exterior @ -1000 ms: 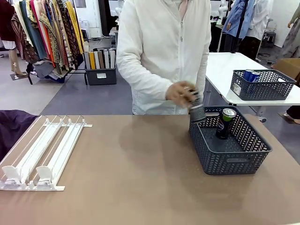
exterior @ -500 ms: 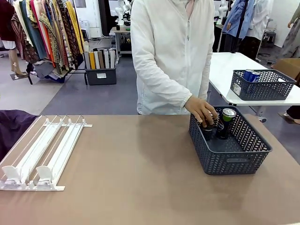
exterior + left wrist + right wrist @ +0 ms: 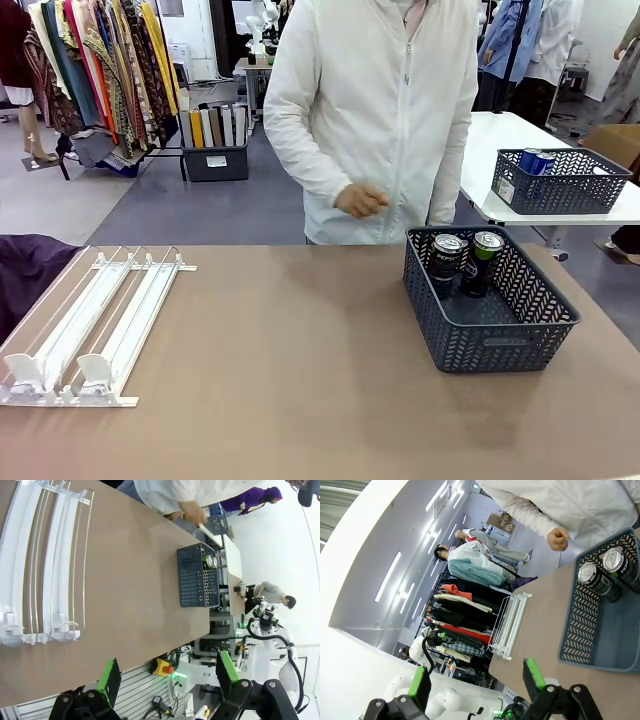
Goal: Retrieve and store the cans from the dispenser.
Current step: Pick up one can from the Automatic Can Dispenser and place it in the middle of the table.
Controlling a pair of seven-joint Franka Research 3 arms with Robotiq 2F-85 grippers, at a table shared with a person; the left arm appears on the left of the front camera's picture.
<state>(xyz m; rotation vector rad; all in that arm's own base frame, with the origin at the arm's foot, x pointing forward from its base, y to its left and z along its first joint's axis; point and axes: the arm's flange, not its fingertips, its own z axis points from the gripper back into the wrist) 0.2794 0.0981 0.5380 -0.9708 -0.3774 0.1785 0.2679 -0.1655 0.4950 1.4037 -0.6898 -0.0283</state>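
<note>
Since the earlier frame the person's hand (image 3: 361, 200) has left the basket (image 3: 500, 345) and drawn back to waist height, leaving a second dark can (image 3: 447, 262) upright beside the green-topped can (image 3: 483, 262) in the far left corner of the basket. The two cans touch or nearly touch; the rest of the basket floor is bare. The dispenser (image 3: 95, 325) lies flat at the left end of the desk (image 3: 300, 400), well apart from the basket, and its lanes carry no cans; the white stoppers sit at the near end. The left tool (image 3: 165, 672) hangs back off the near desk edge with its green pads spread wide and nothing between them. The right tool (image 3: 476, 677) likewise stands wide and holds nothing, hanging off the desk beside the basket's near wall. Judged from this layout, the storing step appears complete or nearly so, since no can remains in the lanes. If a further can is fed, place it upright on the bare floor of the basket, clear of the two standing cans, and lower it fully before release. A tilted release risks toppling the neighbours. Keep both tools clear of the basket while the person's hand is near it.
</note>
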